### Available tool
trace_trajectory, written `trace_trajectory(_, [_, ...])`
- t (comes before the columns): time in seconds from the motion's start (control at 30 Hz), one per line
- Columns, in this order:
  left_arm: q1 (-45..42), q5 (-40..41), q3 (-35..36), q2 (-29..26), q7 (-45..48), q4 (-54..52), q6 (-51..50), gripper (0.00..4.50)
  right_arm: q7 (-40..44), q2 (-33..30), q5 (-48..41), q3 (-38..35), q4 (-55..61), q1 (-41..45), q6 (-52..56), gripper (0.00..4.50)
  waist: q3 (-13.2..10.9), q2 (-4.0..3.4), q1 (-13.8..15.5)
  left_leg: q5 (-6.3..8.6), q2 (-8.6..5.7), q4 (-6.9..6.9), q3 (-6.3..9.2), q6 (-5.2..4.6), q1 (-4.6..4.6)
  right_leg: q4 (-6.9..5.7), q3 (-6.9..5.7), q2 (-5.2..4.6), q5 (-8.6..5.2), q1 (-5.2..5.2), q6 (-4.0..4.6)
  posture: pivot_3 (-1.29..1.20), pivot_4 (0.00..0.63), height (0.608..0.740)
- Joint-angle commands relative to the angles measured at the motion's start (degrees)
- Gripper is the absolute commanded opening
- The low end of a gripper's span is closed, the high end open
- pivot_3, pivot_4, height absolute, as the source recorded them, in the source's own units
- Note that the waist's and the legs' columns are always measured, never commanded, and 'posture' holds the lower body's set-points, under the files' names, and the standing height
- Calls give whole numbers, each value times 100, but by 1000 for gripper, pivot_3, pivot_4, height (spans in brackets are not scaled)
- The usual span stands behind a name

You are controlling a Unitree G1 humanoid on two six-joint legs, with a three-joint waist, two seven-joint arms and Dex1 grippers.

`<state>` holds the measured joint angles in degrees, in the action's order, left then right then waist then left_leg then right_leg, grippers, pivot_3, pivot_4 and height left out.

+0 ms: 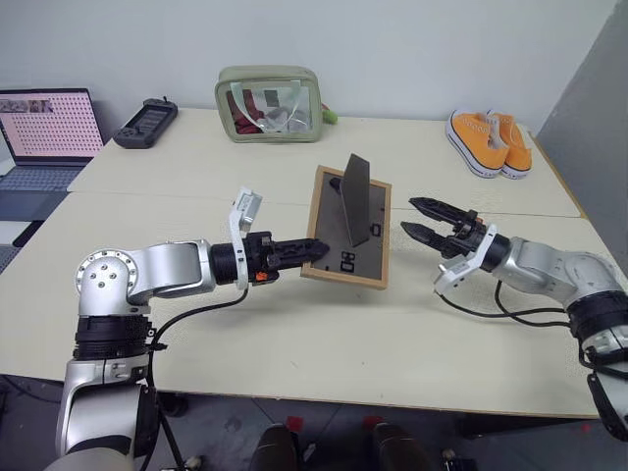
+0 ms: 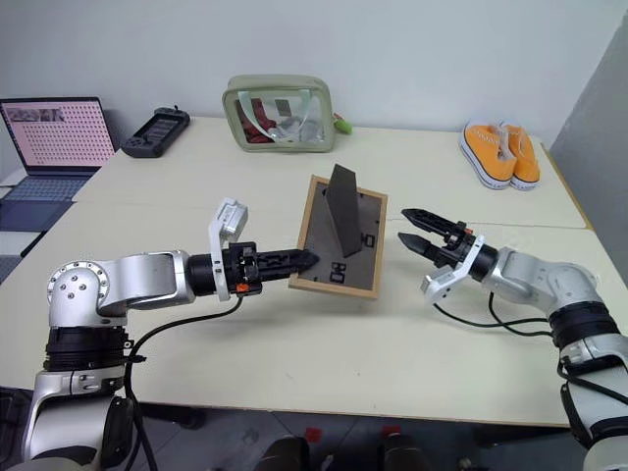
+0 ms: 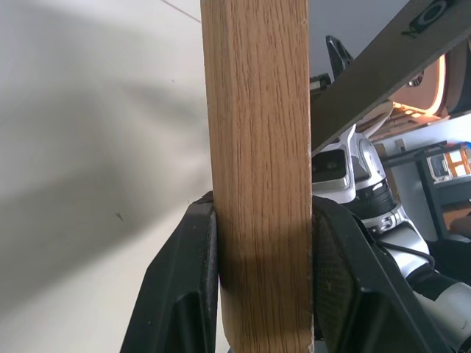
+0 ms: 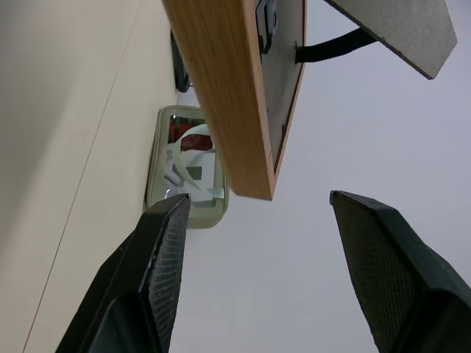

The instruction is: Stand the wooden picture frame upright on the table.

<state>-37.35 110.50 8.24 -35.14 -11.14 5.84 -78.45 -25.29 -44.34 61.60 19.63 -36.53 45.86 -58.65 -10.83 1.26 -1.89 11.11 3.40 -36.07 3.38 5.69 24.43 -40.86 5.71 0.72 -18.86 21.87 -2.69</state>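
office-like room: laptop on cream table, bare wall

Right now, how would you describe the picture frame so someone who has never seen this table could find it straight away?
Start at the big cream table and look to its middle, between the two robot arms. The picture frame is there, back side up, its left edge pinched by the left tool. Nothing else has a light wood border around a dark grey back with a fold-out stand sticking up.

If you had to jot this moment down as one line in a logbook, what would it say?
left gripper: shut on wooden picture frame edge | frame: back up, stand folded out | right gripper: open, beside frame, apart | frame not yet upright on table
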Motion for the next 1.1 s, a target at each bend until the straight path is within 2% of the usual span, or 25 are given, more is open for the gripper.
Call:
trace_trajectory(0.03, [-93, 250, -29, -42, 238, -273, 92, 1289, -409, 78, 69, 155, -112, 327, 112, 3184, 0, 0, 0, 0, 0, 0, 0, 0, 0, -1, -1, 0, 0, 0, 0, 0, 150, 740])
trace_trajectory(0.33, [-147, 250, -237, -46, 364, -251, 107, 1289, -925, 361, 168, 647, -514, 824, 242, 3184, 0, 0, -1, 0, -1, 0, 2, 0, 0, -1, -1, 0, 0, -1, 0, 0, 150, 740])
trace_trajectory(0.6, [-179, 250, -295, -9, 350, -260, 161, 1289, -1053, 379, 177, 842, -448, 874, 200, 3184, 0, 0, -1, 0, -2, 0, 2, -1, 0, -1, -1, -1, 0, -1, 1, 0, 150, 740])
trace_trajectory(0.7, [-187, 250, -293, -3, 334, -259, 185, 1289, -1080, 342, 144, 868, -479, 886, 148, 2685, 0, 0, 0, 0, -2, 0, 2, -1, 0, -1, -2, -1, 0, -2, 0, 0, 150, 740])
trace_trajectory(0.8, [-202, 250, -300, 27, 312, -258, 211, 1289, -1084, 339, 142, 882, -495, 903, 122, 1918, 0, 0, 0, 0, -2, 0, 2, -1, 0, -1, -1, -1, 0, -2, 1, 0, 150, 740])
trace_trajectory(0.9, [-201, 250, -319, 36, 333, -284, 224, 1289, -1105, 347, 147, 903, -503, 920, 116, 1435, 0, 0, 0, 0, -2, 0, 2, -1, 0, -2, -2, -1, 0, -1, 0, 0, 150, 740])
trace_trajectory(1.1, [-212, 250, -327, 29, 322, -245, 246, 1289, -1136, 355, 151, 934, -499, 919, 118, 1334, 0, 0, -1, 1, -2, 0, 2, -1, -1, -2, -1, -1, 0, -2, 0, 0, 150, 740])
